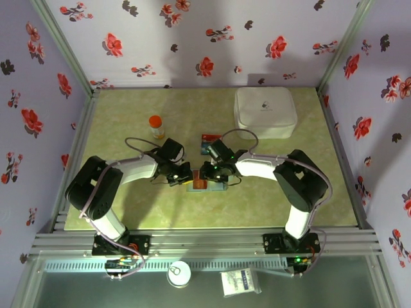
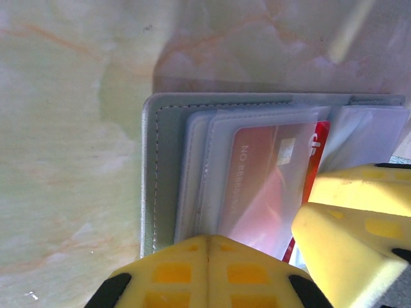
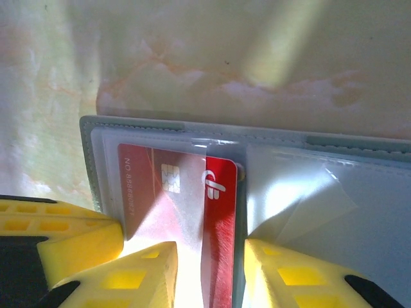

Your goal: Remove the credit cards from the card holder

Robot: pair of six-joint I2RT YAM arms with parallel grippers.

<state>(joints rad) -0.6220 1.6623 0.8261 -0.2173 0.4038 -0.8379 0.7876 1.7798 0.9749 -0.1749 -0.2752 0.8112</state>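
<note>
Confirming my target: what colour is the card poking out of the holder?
Red card, white logo; clearest in right wrist view.

Card holder [image 2: 149, 192] matt grey-blue leather-like cover with stitched edge, glossy clear plastic sleeves [image 2: 212, 173] catching glare; red credit card [image 3: 220, 244] smooth shiny plastic, metallic chip [image 3: 170, 178]; table [image 2: 58, 128] smooth marbled top, soft sheen; yellow finger pads [image 3: 282, 273] matt and foam-like.

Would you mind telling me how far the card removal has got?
Done: one small card seems to lie on the table already, though too small to be sure. In hand: the left gripper presses the card holder while the right gripper straddles the red card, partly out of its sleeve. Left: pulling it free.
</note>
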